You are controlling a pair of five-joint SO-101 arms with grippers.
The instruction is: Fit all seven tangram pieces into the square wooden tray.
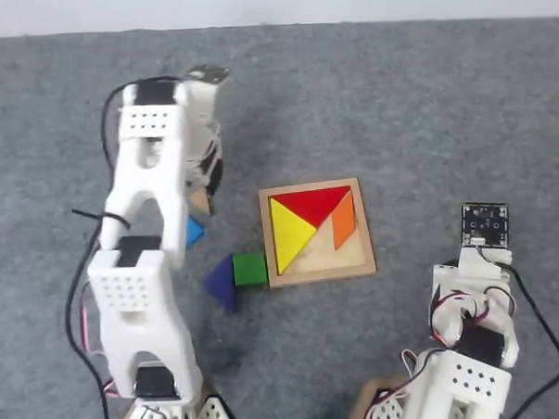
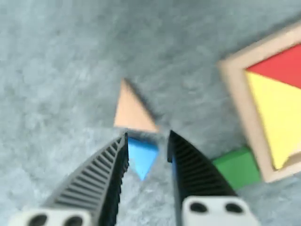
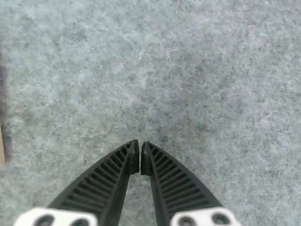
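High view shows the square wooden tray (image 1: pixel 362 226) lying flat near the middle of the grey table (image 1: pixel 395 102), pale-rimmed and partly filled. A large red triangle (image 1: pixel 312 203) sits along its far edge, a large yellow triangle (image 1: pixel 290 232) fills the side nearest the left arm (image 1: pixel 149 197), and an orange parallelogram (image 1: pixel 343 221) stands against the opposite rim. The near corner beside the orange piece is bare wood. Outside the tray, a green square (image 1: pixel 250 269) rests just beside the rim at the near corner, and a dark blue triangle (image 1: pixel 220 282) touches the square's outer side. Farther from the tray, a light blue triangle (image 1: pixel 194 232) and a tan triangle (image 1: pixel 198 202) lie close together, both partly hidden under the left arm, which stretches over them and blocks the view from above. In the left wrist view the left gripper (image 2: pixel 147 136) is spread apart over the table with the light blue triangle between its black ribbed fingers (image 2: pixel 106 174). Whether they touch the piece cannot be told. The tan triangle lies just past the fingertips, its edge meeting or nearly meeting the blue one. The right arm (image 1: pixel 476 349) sits well apart from the tray, and its right gripper (image 3: pixel 140 150) is clenched tip to tip on nothing, above bare grey table.
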